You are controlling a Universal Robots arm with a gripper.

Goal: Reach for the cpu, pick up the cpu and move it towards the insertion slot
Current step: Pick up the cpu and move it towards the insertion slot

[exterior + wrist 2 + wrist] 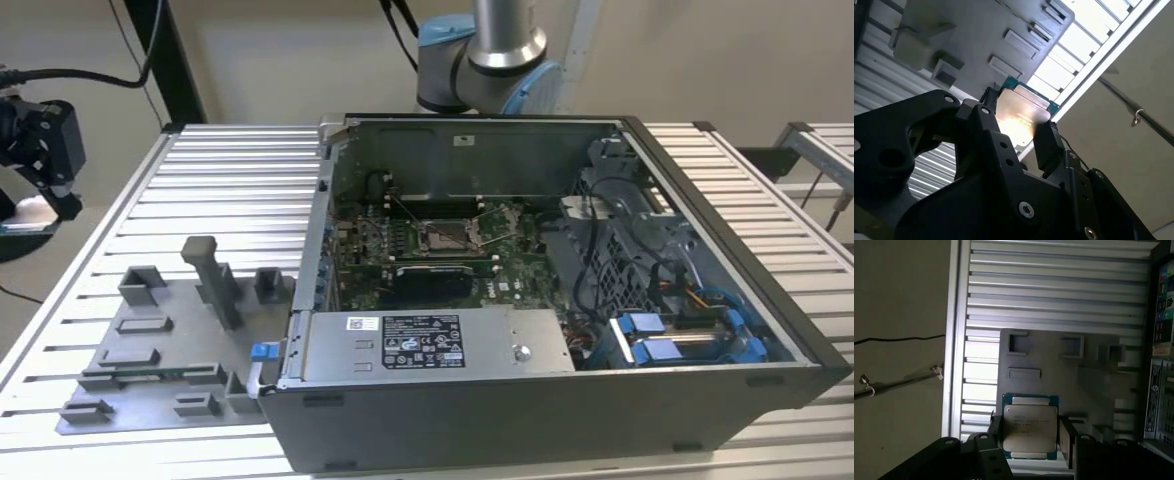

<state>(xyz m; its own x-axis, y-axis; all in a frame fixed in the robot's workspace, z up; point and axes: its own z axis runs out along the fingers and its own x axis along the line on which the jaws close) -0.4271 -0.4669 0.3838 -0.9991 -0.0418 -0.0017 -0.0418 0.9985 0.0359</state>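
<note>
Your gripper point(1030, 439) is clamped on the cpu point(1030, 424). In the first wrist view, lower centre of the frame, the two black fingers point(1066, 440) press its opposite edges, with the silvery top facing the camera and the green rim showing around it. The second wrist view shows the same pinch at mid-frame, the chip catching a bright glare. Behind the chip lies the grey tray point(1054, 372) on the slatted table point(1054, 285). I judge the cpu lifted off the tray rather than resting in a pocket, though the gap itself is hard to read.

So reaching and picking look done, and you are at the carrying step. The insertion slot point(447, 237) sits at the centre of the exterior view, deep inside the open computer case point(467, 425), well apart from the tray in that view's lower left. The carry calls for enough height to clear the case wall, a level chip and a steady grip, since only two thin edges hold it. The socket's wire lever point(497, 238) and the cables point(627, 260) to its right leave little room for drift.
</note>
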